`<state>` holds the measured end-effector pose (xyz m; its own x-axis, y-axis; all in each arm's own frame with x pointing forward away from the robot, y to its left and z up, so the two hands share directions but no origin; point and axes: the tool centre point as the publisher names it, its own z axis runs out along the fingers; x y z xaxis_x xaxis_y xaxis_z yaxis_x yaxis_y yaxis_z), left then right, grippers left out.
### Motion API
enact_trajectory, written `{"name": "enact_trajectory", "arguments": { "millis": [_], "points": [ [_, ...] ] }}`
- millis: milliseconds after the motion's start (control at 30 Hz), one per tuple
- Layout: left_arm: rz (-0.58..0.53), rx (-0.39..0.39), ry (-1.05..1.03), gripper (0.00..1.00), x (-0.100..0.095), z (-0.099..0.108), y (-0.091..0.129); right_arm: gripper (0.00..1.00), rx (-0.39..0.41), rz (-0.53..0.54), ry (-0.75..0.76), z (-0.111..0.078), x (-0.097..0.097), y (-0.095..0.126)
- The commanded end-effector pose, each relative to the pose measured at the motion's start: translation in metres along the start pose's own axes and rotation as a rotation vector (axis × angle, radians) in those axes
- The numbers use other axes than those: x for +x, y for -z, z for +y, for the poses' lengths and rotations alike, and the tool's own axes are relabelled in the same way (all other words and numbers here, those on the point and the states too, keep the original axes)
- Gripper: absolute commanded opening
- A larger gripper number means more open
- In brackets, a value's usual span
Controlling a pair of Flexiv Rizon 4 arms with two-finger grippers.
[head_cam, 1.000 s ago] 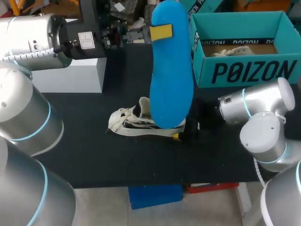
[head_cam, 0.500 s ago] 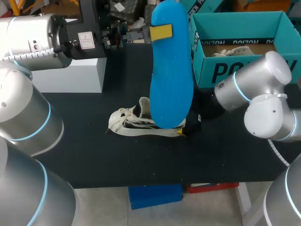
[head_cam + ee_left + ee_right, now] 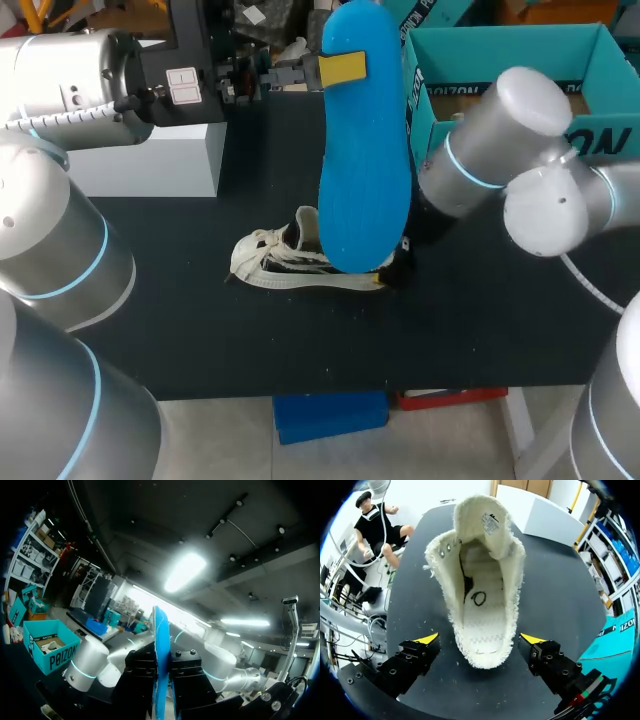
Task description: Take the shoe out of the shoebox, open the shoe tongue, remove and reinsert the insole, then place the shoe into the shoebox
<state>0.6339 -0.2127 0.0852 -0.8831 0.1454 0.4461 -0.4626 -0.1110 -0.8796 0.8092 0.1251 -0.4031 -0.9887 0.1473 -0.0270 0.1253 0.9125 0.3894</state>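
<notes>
Here, with the blue foam insole (image 3: 365,150) out of the shoe (image 3: 290,262), the left gripper (image 3: 340,68) is pinching it flat between both yellow-tipped fingers near one end. The insole is hanging lengthwise over the shoe's heel end, and in the left wrist view it is showing edge-on as a thin strip. The cream canvas shoe, frayed along its collar and laces, is lying on the black table (image 3: 200,330). Its toe is pointing toward the left arm's side and its heel toward the right arm, and it sits outside the teal cardboard shoebox (image 3: 425,120) at the far right. The right gripper (image 3: 480,642) is spread wide and holding nothing, with one finger on each side of the heel and neither seeming to touch it. The shoe's long axis is running straight ahead from those fingers. The tongue is lying thrown forward, and the mouth is gaping onto a bare stitched footbed. The right arm is the nearer one for steadying the heel. Reinsertion will likely turn on lining the insole's length up with that open mouth.
</notes>
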Motion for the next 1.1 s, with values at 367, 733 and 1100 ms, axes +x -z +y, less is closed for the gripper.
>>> {"name": "enact_trajectory", "arguments": {
  "millis": [367, 733, 1100],
  "points": [
    [-0.005, -0.002, 0.001, 0.0, 0.0008, 0.0002, -0.0002, 1.0, 0.629, -0.004, 0.013, 0.0107, -0.0039, -0.0034],
    [-0.005, -0.002, 0.001, 0.0, 0.0008, 0.0002, -0.0002, 1.0, 0.662, -0.014, 0.016, 0.0096, -0.0055, -0.0055],
    [-0.005, -0.002, 0.001, 0.0, 0.0008, 0.0002, -0.0002, 1.0, 0.647, -0.007, 0.023, 0.0089, -0.0055, -0.006]
  ]
}}
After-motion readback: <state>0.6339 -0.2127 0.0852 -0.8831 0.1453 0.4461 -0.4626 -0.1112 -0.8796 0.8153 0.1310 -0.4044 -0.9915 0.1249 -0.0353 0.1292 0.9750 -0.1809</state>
